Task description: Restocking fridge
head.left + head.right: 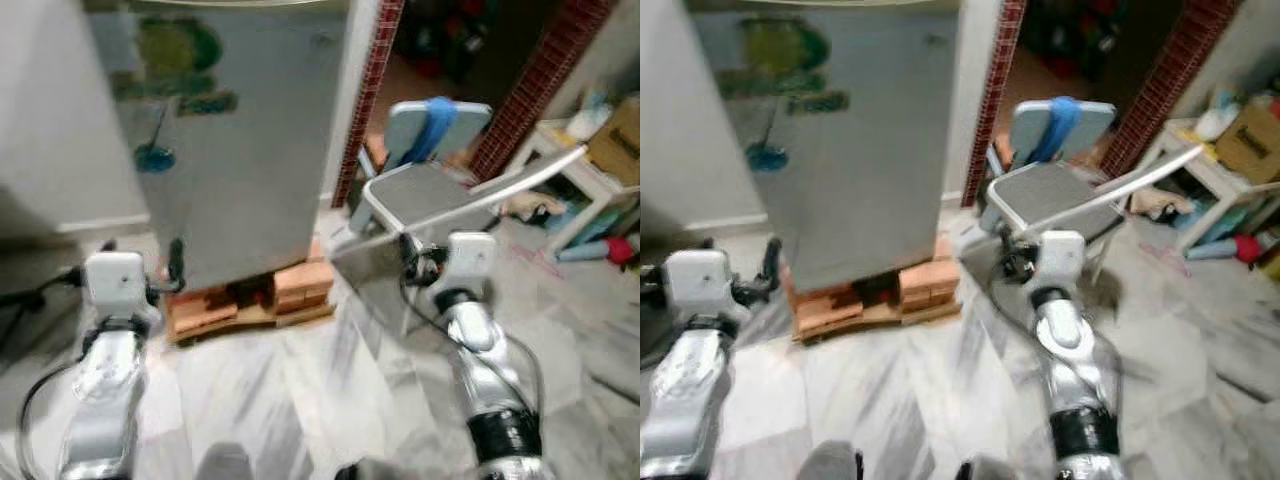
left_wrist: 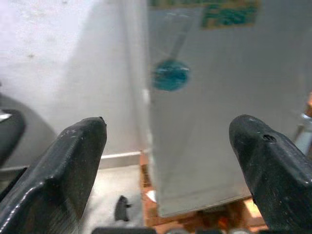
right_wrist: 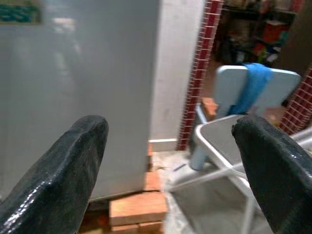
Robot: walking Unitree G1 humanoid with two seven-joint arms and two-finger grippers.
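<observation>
approaching fridge (image 1: 235, 150), door shut | left gripper (image 2: 165, 170) and right gripper (image 3: 168, 165) both wide open, empty | square up on the door, mind the chair (image 1: 430, 190) by the right arm

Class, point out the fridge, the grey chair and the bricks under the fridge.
fridge (image 1: 240, 170): left eye view, middle of its door.
grey chair (image 1: 420, 192): left eye view, its seat.
bricks (image 1: 300, 283): left eye view, front stack.

One fridge (image 1: 225, 140), one chair (image 1: 430, 190) — two end effectors, several bricks (image 1: 300, 285)
</observation>
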